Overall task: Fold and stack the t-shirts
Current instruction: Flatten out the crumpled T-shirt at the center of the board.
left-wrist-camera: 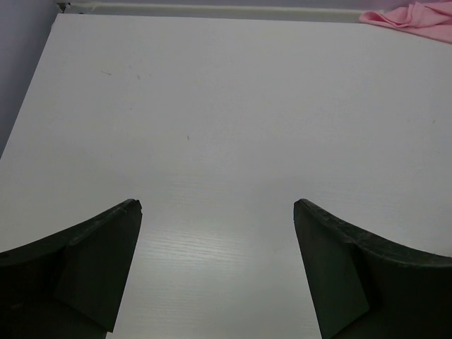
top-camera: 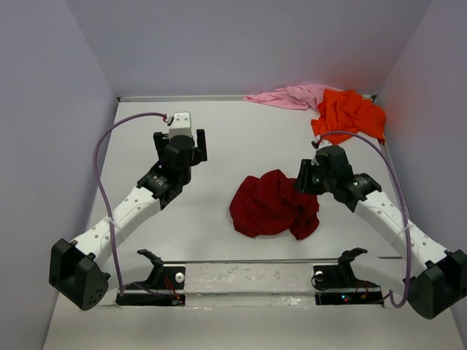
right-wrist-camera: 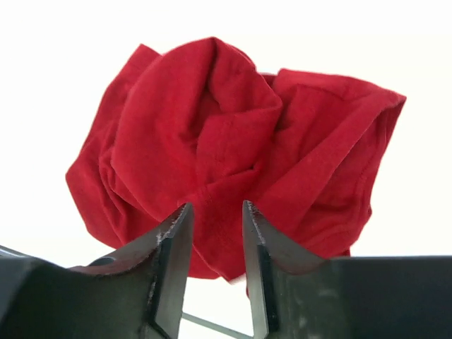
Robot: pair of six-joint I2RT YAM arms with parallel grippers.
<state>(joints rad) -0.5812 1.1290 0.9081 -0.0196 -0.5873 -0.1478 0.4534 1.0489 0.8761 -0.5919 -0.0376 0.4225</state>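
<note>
The dark red t-shirt lies crumpled in a heap on the middle of the white table. My right gripper is at the heap's right edge, its jaws drawn in to a narrow gap above the red cloth, with nothing between the tips. The orange t-shirt is bunched in the far right corner. Beside it, along the back edge, lies the pale pink t-shirt. My left gripper stands wide open over bare table at the left, holding nothing.
Purple-grey walls close in the table on the left, back and right. A rail with both arm mounts runs along the near edge. Both arms' cables loop out to the sides.
</note>
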